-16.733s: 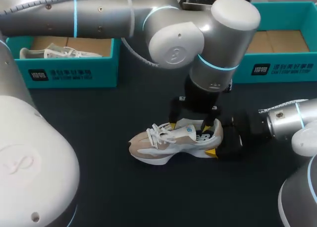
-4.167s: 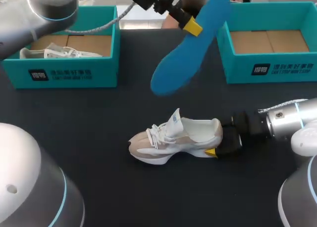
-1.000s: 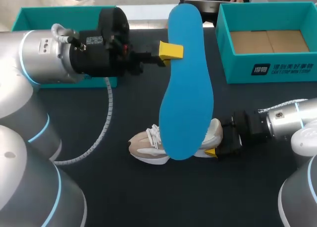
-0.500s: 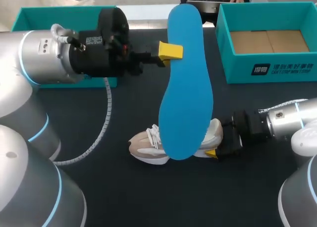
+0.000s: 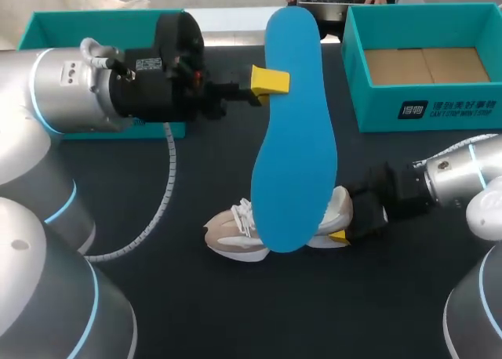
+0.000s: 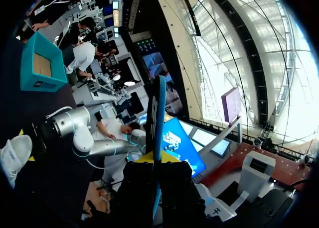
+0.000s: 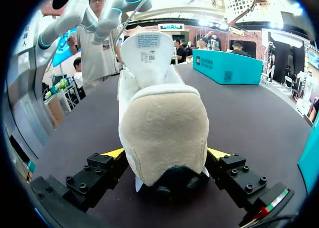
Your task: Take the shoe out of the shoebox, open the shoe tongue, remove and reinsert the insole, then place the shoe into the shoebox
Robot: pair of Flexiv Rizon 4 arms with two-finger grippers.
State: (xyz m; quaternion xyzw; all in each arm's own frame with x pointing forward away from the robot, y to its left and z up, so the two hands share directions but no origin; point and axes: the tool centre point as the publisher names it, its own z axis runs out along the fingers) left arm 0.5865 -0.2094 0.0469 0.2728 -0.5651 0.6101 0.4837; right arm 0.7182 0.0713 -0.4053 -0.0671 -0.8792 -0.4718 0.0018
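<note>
The shoe is stood mid-table, toe to the left. Dark table is seen on its near side and between it and the two boxes at the far edge, the right box and the left box, the latter half hidden behind the left arm. The insole is held on end over the shoe, its far part clamped in the left claw. Whether its lower end touches the shoe cannot be told. The heel is clamped from the right by the right claw.

Only in the right wrist view are both yellow tips seen pressed against the heel's sides and the tongue seen raised. In the left wrist view the insole is shown edge-on between the fingers.

Against half a second before, the right arm's wrist is found raised and tilted; the insole and left arm are unchanged.
</note>
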